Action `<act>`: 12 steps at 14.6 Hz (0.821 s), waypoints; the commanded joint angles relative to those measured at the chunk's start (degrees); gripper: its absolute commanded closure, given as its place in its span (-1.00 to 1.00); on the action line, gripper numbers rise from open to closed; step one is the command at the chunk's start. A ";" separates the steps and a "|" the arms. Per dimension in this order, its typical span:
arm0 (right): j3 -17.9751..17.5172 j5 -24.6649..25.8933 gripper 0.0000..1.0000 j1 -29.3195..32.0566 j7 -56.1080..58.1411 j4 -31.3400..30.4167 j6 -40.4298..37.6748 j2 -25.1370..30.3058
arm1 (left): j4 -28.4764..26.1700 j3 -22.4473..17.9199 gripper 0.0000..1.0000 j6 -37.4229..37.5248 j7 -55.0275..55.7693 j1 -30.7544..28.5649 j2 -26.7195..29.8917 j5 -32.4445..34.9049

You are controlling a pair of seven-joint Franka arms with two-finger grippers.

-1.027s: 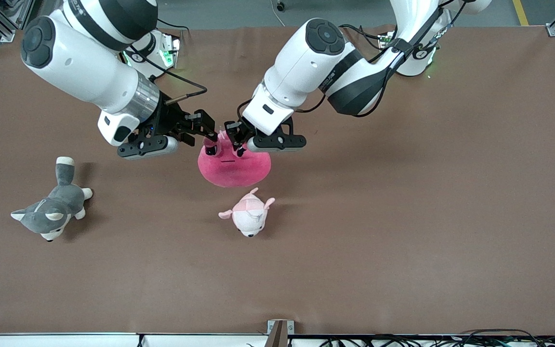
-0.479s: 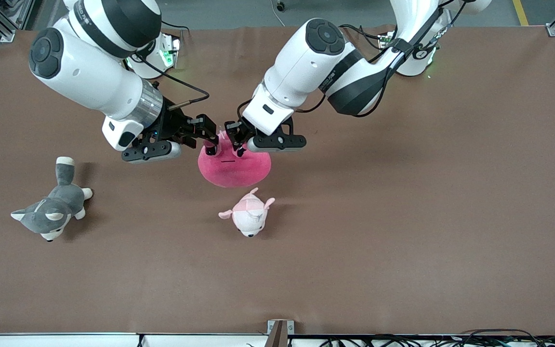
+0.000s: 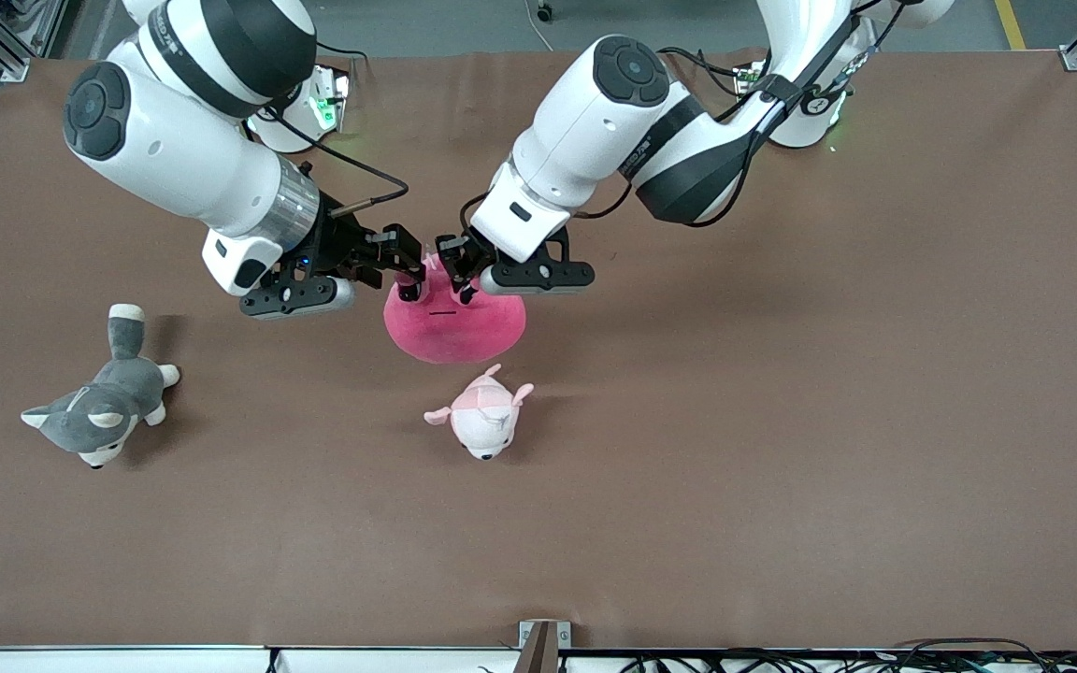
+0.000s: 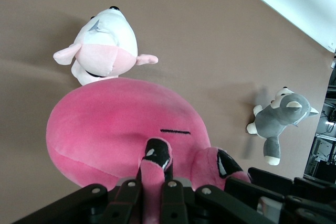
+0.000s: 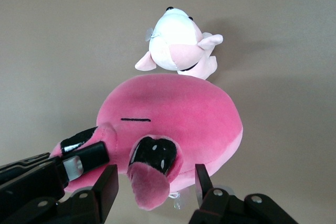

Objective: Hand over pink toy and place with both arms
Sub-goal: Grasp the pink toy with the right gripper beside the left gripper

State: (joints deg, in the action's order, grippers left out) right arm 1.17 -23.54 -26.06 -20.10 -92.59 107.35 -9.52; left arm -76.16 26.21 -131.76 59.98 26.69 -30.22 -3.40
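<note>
The pink toy (image 3: pixel 454 322) is a round hot-pink plush with two black-eyed stalks, over the table's middle. My left gripper (image 3: pixel 457 277) is shut on one stalk; in the left wrist view (image 4: pixel 154 182) the fingers pinch it just below the black eye (image 4: pixel 157 155), and the toy (image 4: pixel 115 129) hangs below. My right gripper (image 3: pixel 405 277) is open, its fingers on either side of the other stalk (image 5: pixel 152 179) without touching it, as the right wrist view (image 5: pixel 154 184) shows. The toy's body (image 5: pixel 178 114) fills the middle of that view.
A pale pink-and-white animal plush (image 3: pixel 482 421) lies just nearer to the front camera than the pink toy. A grey-and-white husky plush (image 3: pixel 99 411) lies toward the right arm's end of the table. Brown table surface (image 3: pixel 782 421) spreads toward the left arm's end.
My right gripper has shifted only slightly and still straddles the pink toy's free stalk. The left gripper and the toy have stayed still.
</note>
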 commanded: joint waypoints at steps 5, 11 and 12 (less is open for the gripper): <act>0.15 0.42 -0.06 -1.10 0.06 -0.31 0.49 -0.67 | 0.49 -0.19 0.93 -0.35 0.40 0.29 0.34 1.21; 0.06 -0.54 0.99 -1.10 -0.29 0.65 -1.35 -0.50 | 0.49 -0.19 0.93 -0.34 0.40 0.29 0.34 1.21; 0.06 -0.72 0.99 -0.93 0.06 0.66 -1.79 -0.50 | 0.49 -0.19 0.93 -0.34 0.40 0.29 0.34 1.21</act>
State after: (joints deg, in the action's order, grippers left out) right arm 1.13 -23.64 -26.79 -20.04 -92.41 106.81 -10.37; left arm -76.16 26.20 -131.77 59.97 26.69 -30.22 -3.40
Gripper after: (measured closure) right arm 0.899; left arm 0.890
